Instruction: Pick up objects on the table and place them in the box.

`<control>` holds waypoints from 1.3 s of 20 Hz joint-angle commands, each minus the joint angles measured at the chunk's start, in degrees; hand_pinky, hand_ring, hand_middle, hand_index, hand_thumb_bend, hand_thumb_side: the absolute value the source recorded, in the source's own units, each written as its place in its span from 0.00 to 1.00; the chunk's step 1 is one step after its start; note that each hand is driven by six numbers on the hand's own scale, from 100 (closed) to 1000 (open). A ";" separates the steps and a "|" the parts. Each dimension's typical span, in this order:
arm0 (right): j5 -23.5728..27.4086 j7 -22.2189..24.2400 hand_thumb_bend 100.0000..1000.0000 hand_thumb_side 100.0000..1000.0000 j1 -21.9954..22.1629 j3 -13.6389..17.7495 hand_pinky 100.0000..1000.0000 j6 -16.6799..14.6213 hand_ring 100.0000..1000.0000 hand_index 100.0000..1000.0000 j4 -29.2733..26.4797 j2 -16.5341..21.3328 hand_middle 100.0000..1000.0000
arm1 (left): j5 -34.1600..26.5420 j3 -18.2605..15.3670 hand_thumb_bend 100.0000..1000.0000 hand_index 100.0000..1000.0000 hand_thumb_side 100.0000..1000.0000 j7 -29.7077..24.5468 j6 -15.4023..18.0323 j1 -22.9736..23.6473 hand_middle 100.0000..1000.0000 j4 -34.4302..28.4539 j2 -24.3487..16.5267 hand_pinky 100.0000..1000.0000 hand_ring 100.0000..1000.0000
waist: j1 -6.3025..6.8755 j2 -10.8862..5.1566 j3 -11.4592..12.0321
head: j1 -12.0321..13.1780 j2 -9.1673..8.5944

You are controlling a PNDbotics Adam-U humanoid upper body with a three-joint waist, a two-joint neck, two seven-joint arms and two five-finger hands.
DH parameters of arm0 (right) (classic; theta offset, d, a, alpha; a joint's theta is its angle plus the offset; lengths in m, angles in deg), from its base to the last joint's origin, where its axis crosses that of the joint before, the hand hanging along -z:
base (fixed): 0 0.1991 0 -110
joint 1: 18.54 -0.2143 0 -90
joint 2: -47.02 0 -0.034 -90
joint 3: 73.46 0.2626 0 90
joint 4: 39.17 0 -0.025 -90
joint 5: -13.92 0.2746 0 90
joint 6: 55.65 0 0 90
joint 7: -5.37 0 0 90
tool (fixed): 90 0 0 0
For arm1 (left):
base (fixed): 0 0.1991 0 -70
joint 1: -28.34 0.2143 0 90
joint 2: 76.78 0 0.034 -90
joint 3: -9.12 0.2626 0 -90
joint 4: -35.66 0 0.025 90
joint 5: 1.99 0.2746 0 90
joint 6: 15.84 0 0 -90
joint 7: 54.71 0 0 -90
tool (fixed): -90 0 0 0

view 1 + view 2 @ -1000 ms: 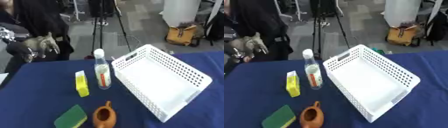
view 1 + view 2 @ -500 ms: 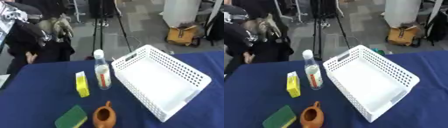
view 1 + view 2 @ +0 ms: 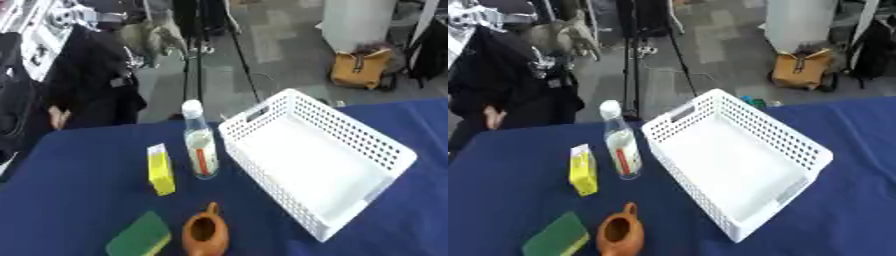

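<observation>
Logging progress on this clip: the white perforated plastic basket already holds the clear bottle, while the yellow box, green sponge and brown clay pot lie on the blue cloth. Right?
Not quite. The left eye view shows the white perforated plastic basket empty; the clear bottle stands upright on the blue cloth beside it. The yellow box, green sponge and brown clay pot lie there as stated.

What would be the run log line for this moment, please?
left hand: raised, open, holds nothing | right hand: unseen | basket: empty | bottle, yellow box, sponge, teapot: on table
</observation>
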 commanded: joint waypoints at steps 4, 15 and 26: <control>1.07 1.00 0.00 0.53 -1.19 -0.72 0.57 -0.83 0.60 0.51 -0.66 0.29 0.50 | 3.28 0.18 0.00 0.54 0.62 1.73 -0.17 -3.67 0.43 0.73 2.96 0.80 0.65 | 0.29 -1.20 -1.20 | 0.98 -0.70; 1.86 2.35 0.00 0.53 -3.27 -2.04 0.57 -1.92 0.60 0.51 -0.66 -0.56 0.50 | 7.64 0.24 0.00 0.54 0.61 5.88 -1.10 -5.17 0.43 3.62 7.67 0.79 0.65 | 1.28 -0.58 -4.19 | 2.51 -1.75; 2.82 3.23 0.00 0.53 -6.02 -3.24 0.57 -3.20 0.60 0.51 -0.66 -1.43 0.50 | 12.22 0.19 0.00 0.54 0.61 11.90 -3.21 -4.21 0.42 7.50 11.41 0.78 0.64 | 2.05 0.92 -8.44 | 5.30 -3.95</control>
